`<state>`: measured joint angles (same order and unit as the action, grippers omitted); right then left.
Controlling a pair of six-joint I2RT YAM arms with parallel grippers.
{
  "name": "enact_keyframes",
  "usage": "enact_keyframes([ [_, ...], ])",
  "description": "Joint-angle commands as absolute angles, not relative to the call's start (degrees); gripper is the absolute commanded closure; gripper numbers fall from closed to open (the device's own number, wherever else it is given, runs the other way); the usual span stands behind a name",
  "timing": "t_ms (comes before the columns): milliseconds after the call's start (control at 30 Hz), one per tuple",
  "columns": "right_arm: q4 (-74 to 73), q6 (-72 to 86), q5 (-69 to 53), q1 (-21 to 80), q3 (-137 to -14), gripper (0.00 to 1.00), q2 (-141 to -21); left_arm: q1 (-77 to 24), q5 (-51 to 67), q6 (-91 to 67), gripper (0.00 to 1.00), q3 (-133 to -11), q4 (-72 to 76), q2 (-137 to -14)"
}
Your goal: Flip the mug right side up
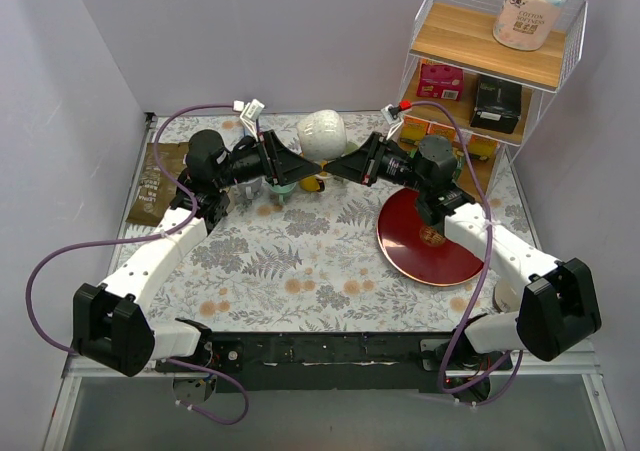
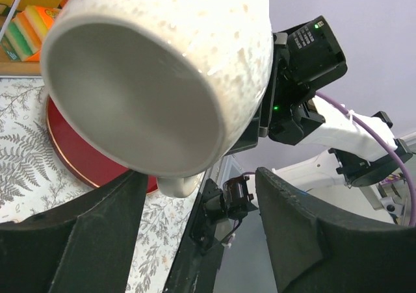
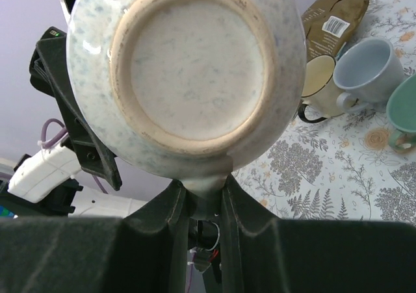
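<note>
The white speckled mug (image 1: 322, 134) hangs in the air at the back middle, between the two grippers. In the right wrist view its base (image 3: 188, 65) faces the camera, and my right gripper (image 3: 207, 192) is shut on the handle below it. In the left wrist view the mug's open mouth (image 2: 136, 91) faces the camera, with the handle (image 2: 179, 184) at its lower edge. My left gripper (image 2: 198, 225) is open, its fingers (image 2: 71, 231) wide apart just below the rim. In the top view the left gripper (image 1: 290, 166) and right gripper (image 1: 347, 164) meet under the mug.
A red plate (image 1: 430, 241) lies on the floral cloth at the right. A cream mug (image 3: 323, 78), a blue-grey mug (image 3: 370, 69) and a teal mug (image 3: 406, 111) stand beneath the arms. A brown bag (image 1: 160, 181) lies at the left. A wire shelf (image 1: 490, 61) stands back right.
</note>
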<state>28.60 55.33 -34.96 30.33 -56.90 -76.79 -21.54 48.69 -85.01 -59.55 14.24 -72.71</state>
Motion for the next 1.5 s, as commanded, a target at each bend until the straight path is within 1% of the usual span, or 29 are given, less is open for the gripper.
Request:
enact_keyframes([
  [0, 41.65, 58.18, -35.77, 31.02, -60.47, 0.99, -75.94, -22.06, 49.13, -87.62, 0.37, -58.80, 18.63, -72.51],
  [100, 43.06, 59.06, -35.68, 31.20, -60.38, 0.99, -76.20, -22.06, 49.83, -87.80, 0.42, -58.71, 18.63, -72.60],
  [333, 45.26, 60.91, -35.68, 31.99, -59.77, 0.99, -76.90, -22.15, 50.18, -88.33, 0.58, -58.71, 19.42, -72.60],
  [367, 45.44, 61.00, -35.60, 31.99, -59.68, 0.99, -76.90, -22.15, 50.19, -88.59, 0.63, -58.71, 19.60, -72.60],
  [433, 45.61, 61.17, -35.51, 32.17, -59.50, 0.99, -76.82, -22.15, 50.27, -88.77, 0.69, -58.27, 20.13, -72.51],
  [467, 45.62, 61.17, -35.51, 32.17, -59.41, 0.99, -76.73, -22.15, 50.27, -88.86, 0.74, -58.27, 20.30, -72.42],
  [567, 45.62, 61.17, -35.51, 32.26, -59.06, 0.99, -76.55, -22.15, 50.01, -89.12, 0.82, -58.01, 20.48, -72.16],
  [600, 45.53, 61.26, -35.51, 32.26, -58.98, 0.99, -76.55, -22.24, 49.92, -89.12, 0.96, -57.92, 20.39, -72.16],
  [633, 45.18, 61.09, -35.59, 32.26, -58.97, 0.99, -76.55, -22.24, 49.75, -89.12, 1.00, -57.83, 20.30, -72.07],
  [867, 42.63, 59.15, -35.77, 32.34, -58.71, 0.99, -76.38, -22.24, 47.20, -88.16, 1.00, -57.30, 19.69, -70.14],
  [1067, 43.50, 60.11, -37.09, 32.34, -58.18, 0.99, -77.08, -22.24, 45.18, -87.45, 1.00, -56.69, 19.34, -68.56],
  [1133, 43.77, 60.64, -37.53, 32.34, -58.18, 0.93, -77.43, -22.24, 44.30, -87.28, 1.00, -56.43, 19.34, -67.94],
  [1167, 43.77, 61.08, -37.70, 32.34, -58.18, 0.86, -77.52, -22.24, 44.12, -87.28, 1.00, -56.43, 19.42, -67.77],
  [1233, 43.77, 61.17, -38.76, 32.43, -58.45, 0.82, -77.96, -22.24, 43.25, -87.01, 1.00, -55.99, 19.51, -67.24],
  [1300, 43.68, 61.43, -39.37, 32.34, -58.36, 0.73, -78.31, -22.24, 42.46, -86.84, 1.00, -55.72, 19.51, -66.89],
  [1467, 43.86, 61.52, -39.55, 32.34, -57.92, 0.60, -78.40, -22.24, 39.64, -86.04, 1.00, -56.69, 16.27, -66.45],
])
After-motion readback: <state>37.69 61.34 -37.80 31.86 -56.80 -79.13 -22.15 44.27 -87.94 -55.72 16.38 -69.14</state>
